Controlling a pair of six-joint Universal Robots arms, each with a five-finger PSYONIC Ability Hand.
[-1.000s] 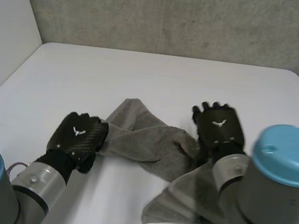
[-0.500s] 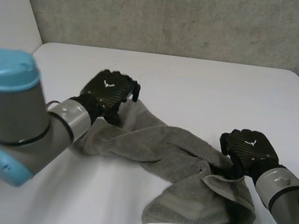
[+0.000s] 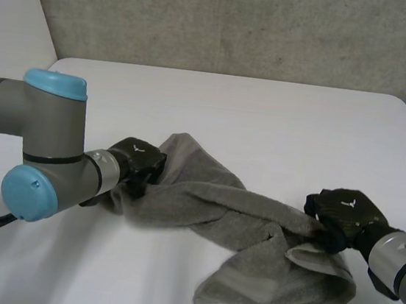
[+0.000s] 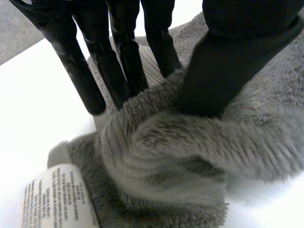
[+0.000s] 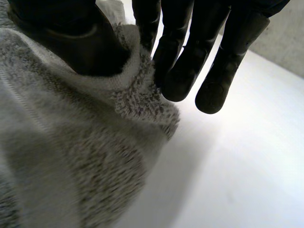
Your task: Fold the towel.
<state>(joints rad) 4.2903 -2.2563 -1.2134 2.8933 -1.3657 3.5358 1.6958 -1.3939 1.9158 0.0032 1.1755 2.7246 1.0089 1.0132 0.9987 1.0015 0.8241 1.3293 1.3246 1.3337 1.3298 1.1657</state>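
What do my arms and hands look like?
The left arm and right arm are grey cylinders with black wrist bands; the left's joints wear light-blue caps. The left hand and right hand are black, each with a small white emblem.

Right hand pinching the edge of a grey towel between thumb and fingers, over white table.

White worktop with 2 rounded rear corners, matt and evenly lit. Behind it stands a rough grey concrete wall; a smooth white panel closes the left side, meeting the concrete at a vertical corner.
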